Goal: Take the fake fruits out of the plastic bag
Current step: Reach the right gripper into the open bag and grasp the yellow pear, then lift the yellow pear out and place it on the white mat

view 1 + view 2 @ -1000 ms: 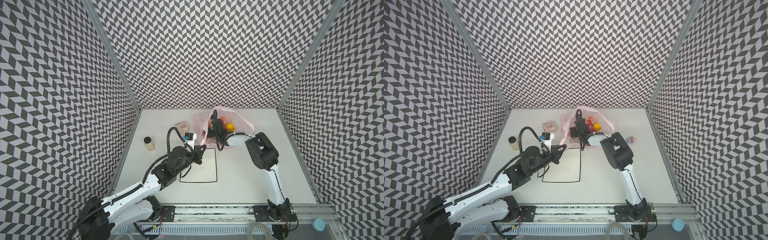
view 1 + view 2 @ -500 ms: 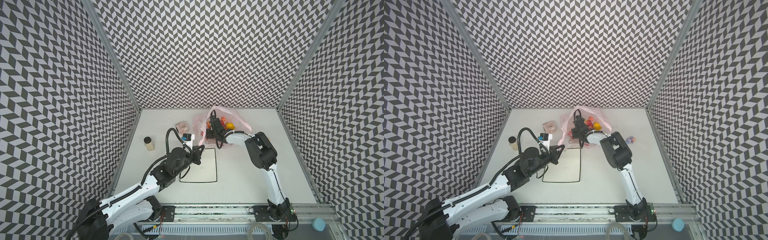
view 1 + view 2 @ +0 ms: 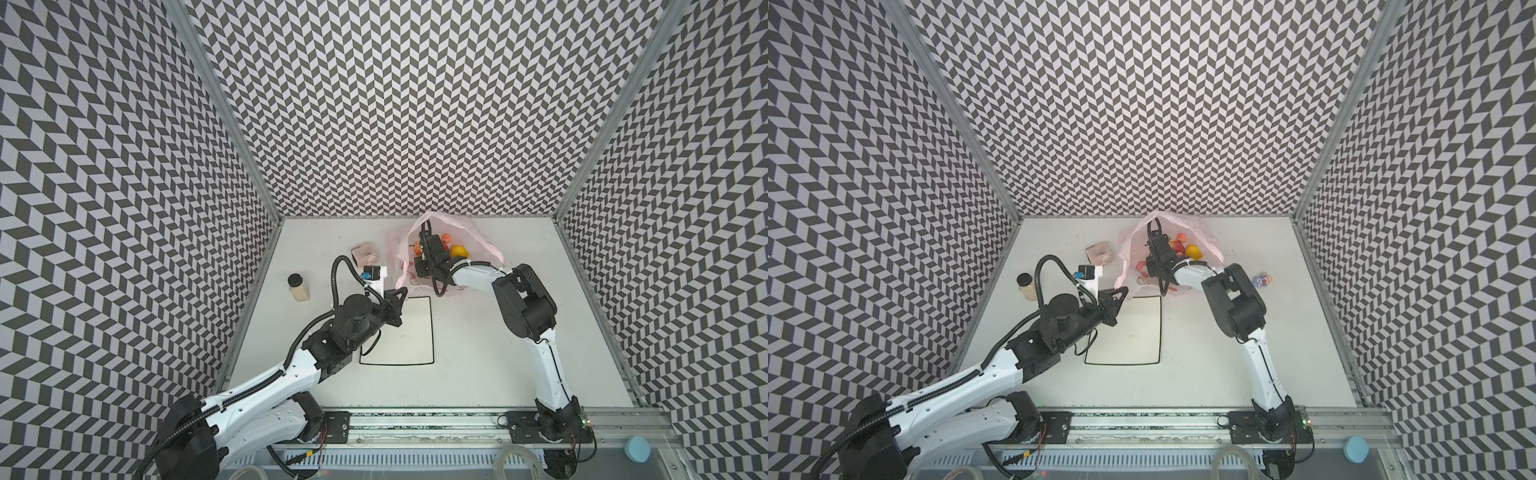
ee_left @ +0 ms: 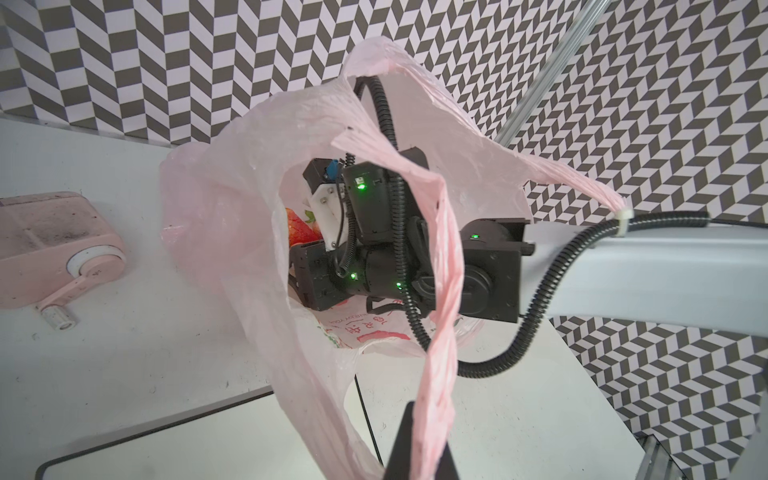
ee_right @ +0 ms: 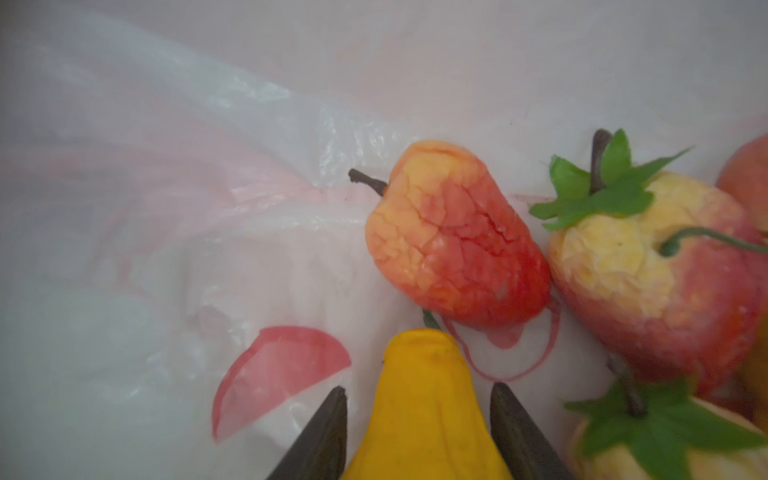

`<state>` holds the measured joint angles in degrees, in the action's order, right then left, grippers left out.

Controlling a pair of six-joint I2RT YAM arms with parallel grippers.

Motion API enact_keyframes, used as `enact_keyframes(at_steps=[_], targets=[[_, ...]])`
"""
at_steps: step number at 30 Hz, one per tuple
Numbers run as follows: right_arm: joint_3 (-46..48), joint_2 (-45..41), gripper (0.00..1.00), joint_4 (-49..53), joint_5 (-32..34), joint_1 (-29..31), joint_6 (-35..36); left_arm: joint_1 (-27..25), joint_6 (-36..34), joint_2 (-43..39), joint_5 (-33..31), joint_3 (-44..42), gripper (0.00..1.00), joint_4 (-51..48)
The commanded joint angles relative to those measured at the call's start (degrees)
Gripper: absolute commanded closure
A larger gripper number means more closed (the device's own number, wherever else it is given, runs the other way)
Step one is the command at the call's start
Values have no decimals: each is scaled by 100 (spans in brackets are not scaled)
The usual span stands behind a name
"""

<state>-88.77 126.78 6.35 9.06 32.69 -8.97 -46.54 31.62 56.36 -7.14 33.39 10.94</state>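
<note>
The plastic bag (image 3: 395, 245) (image 3: 1128, 249), thin and pale pink, stands open at the back of the table. My left gripper (image 4: 419, 451) (image 3: 397, 297) is shut on its twisted handle loop (image 4: 440, 332) and holds the mouth open. My right arm reaches inside the bag (image 4: 232, 208). There, my right gripper (image 5: 417, 395) has its fingers against both sides of a yellow pear (image 5: 424, 411). Beyond it lie a red-and-yellow fruit (image 5: 453, 237) and a strawberry with a green leaf cap (image 5: 648, 266). Both top views show a yellow lemon (image 3: 459, 251) (image 3: 1192, 251) in the bag.
A pink boxy toy with a crank (image 3: 362, 254) (image 4: 54, 245) and a small jar (image 3: 298, 286) stand left of the bag. A black-outlined rectangle (image 3: 399, 332) is marked on the table in front. A tiny purple figure (image 3: 1261, 280) lies to the right. Patterned walls enclose three sides.
The right gripper's jaws have narrowed inside the bag and now flank the yellow pear. The left gripper still holds the handle loop, its arm shifted slightly.
</note>
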Motion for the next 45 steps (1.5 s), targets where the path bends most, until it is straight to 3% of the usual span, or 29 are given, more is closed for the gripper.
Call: enact_keyframes(at_steps=[1,9,19,28,36,45], targets=[[412,-967,72,-420,-349,-2,149,-47,225,117,-281,-34,100,282],[1859,-2495,72,-919,-1332,-5,472,-9,434,401,-408,43,100,438],[2716,-4377,73,-554,-2253,68,1012,254,451,653,-252,262,100,403],[4720,-6064,72,-1330,-1904,1010,1651,631,535,859,162,324,100,690],[4894,-5151,73,-1927,-1315,1950,1423,808,548,864,267,373,100,668],[4470,-3512,75,-2533,-1159,2236,880,875,547,784,236,382,100,585]])
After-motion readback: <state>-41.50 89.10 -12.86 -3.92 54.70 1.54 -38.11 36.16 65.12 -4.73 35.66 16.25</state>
